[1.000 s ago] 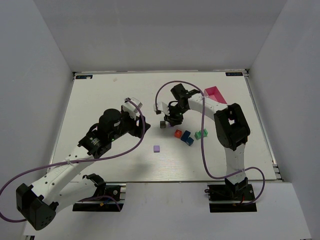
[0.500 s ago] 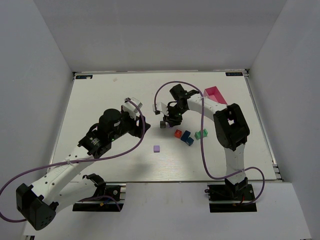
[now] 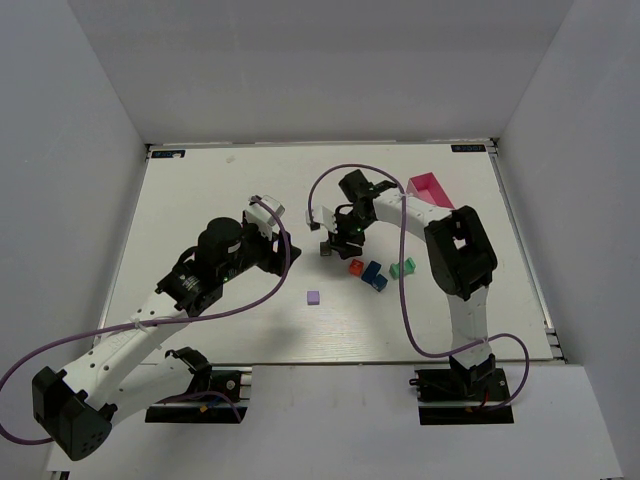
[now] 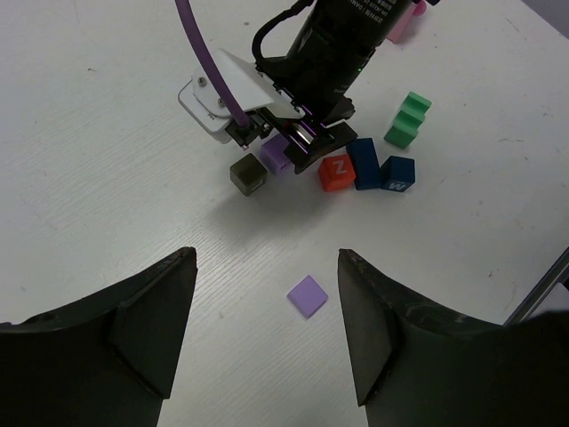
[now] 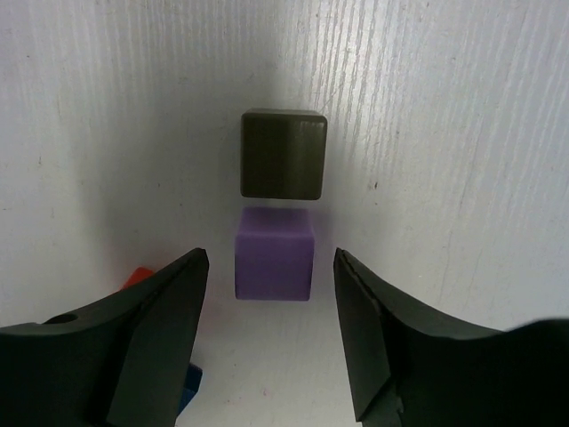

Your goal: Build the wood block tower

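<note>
Right gripper (image 5: 271, 267) was seen spread and pointed down at a tilt at the table (image 5: 444, 133), with nothing pinched. A lilac cube (image 5: 274, 253) sat mid-frame in the right wrist view, between the two fingers, with a gap showing on both sides. A dark grey cube (image 5: 284, 153) lay just above it in that frame, just beside it; contact could not be told. No stack was seen yet. Being cubes, no long axis needed matching, and the fingers were lined up across the lilac cube's left and right faces. The right arm was judged far nearer. Left gripper (image 4: 267, 267) was spread and empty, well apart at centre-left of the top view. A red block (image 4: 336, 171) lay just right of the lilac cube in the left wrist view.
</note>
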{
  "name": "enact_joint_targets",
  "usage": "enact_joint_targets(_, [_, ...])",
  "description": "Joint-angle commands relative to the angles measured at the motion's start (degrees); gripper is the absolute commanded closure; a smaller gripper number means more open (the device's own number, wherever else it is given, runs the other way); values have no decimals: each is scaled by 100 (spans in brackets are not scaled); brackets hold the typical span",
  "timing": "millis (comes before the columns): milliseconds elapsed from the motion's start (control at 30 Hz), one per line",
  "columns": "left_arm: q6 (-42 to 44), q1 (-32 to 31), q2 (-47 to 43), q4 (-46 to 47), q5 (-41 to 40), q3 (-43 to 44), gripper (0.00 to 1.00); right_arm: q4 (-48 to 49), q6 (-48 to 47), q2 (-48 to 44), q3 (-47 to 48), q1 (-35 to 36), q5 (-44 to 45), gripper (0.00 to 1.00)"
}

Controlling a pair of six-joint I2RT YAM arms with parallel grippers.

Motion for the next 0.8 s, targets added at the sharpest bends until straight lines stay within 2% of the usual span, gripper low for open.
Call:
enact_joint_targets(0, [5, -25, -37, 88, 129, -6, 25, 60, 24, 35, 61, 21, -11, 35])
enact_joint_targets(33, [5, -25, -37, 88, 129, -6, 25, 60, 42, 35, 61, 21, -3, 31])
enact_joint_targets(100, [5, -25, -37, 88, 129, -6, 25, 95, 59, 18, 52, 21, -29, 12])
enact_joint_targets(133, [5, -25, -37, 88, 129, -6, 25, 138, 129, -8, 44, 12, -3, 10])
enact_joint_targets(500, [5, -25, -37, 88, -28, -6, 23, 394, 587, -685, -167, -163, 217, 10])
enact_joint_targets(633, [-74, -25, -37, 88, -29, -6, 19, 420, 780, -1132, -325, -304, 419, 10])
enact_joint_targets(733, [-328, 36, -37, 88, -29, -58, 16, 744, 1078, -1633, -641, -357, 700, 10])
enact_joint_targets(767, [-329, 36, 33, 140, -29, -58, 14, 1172, 1227, -1730, -1034, -374, 805, 10])
